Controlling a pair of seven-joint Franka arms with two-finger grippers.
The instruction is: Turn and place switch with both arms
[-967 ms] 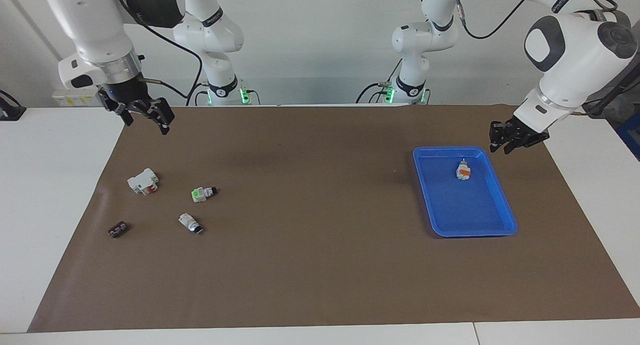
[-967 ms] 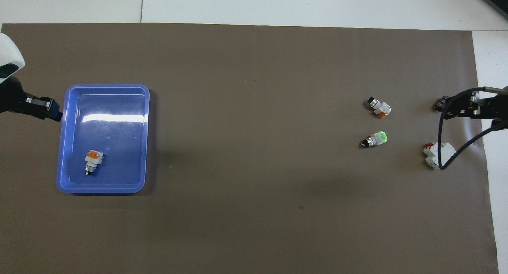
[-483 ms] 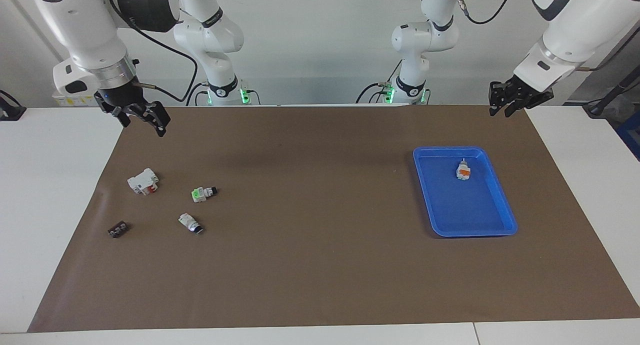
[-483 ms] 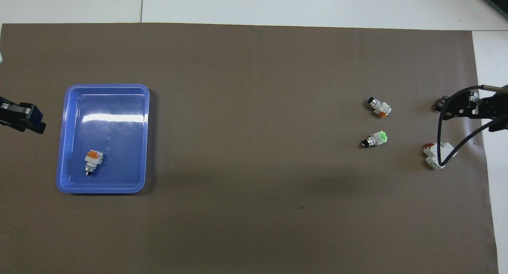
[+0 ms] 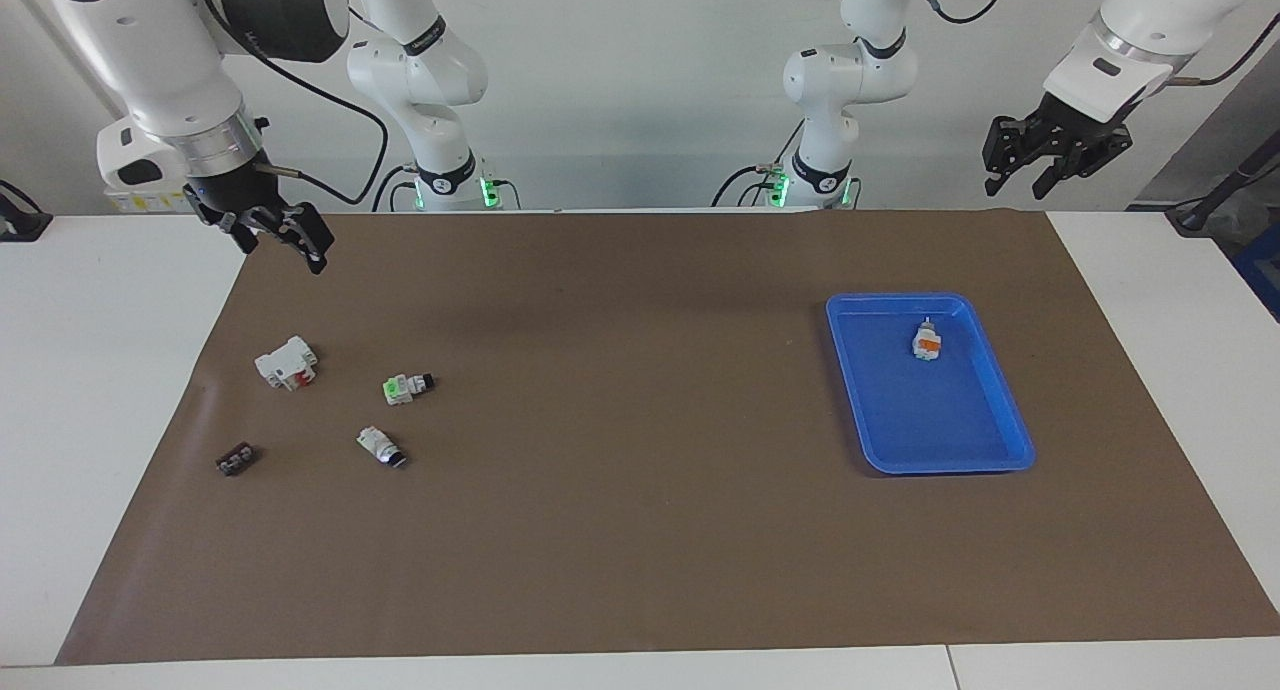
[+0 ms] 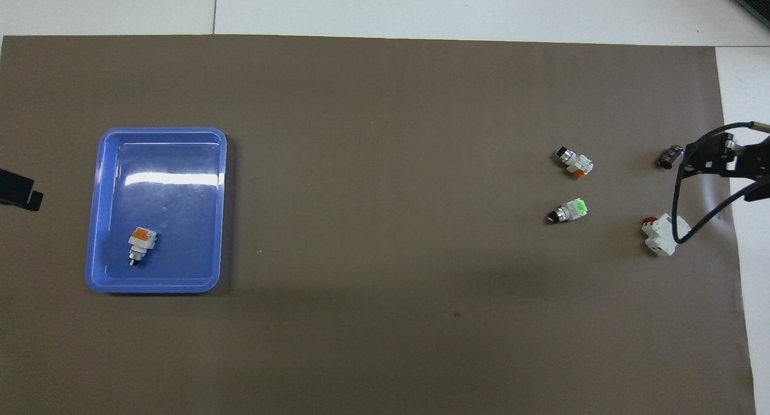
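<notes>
A white switch (image 5: 927,343) (image 6: 142,245) with an orange patch lies in the blue tray (image 5: 1008,410) (image 6: 96,222), at the tray's end nearer the robots. A similar switch (image 5: 381,446) (image 6: 574,161) with a black knob lies on the mat toward the right arm's end. My left gripper (image 5: 1040,175) (image 6: 18,189) hangs open and holds nothing, high by the mat's edge at the left arm's end, beside the tray. My right gripper (image 5: 283,242) (image 6: 701,159) is open and holds nothing, raised over the mat's edge at the right arm's end.
A green-faced switch (image 5: 408,386) (image 6: 568,210), a white block with a red lever (image 5: 287,363) (image 6: 665,234) and a small dark part (image 5: 236,459) (image 6: 669,157) lie on the brown mat (image 5: 640,530) near the right gripper.
The left gripper has risen and drawn away from the tray's corner toward the robots' side, and its fingers have spread. The right gripper has shifted slightly.
</notes>
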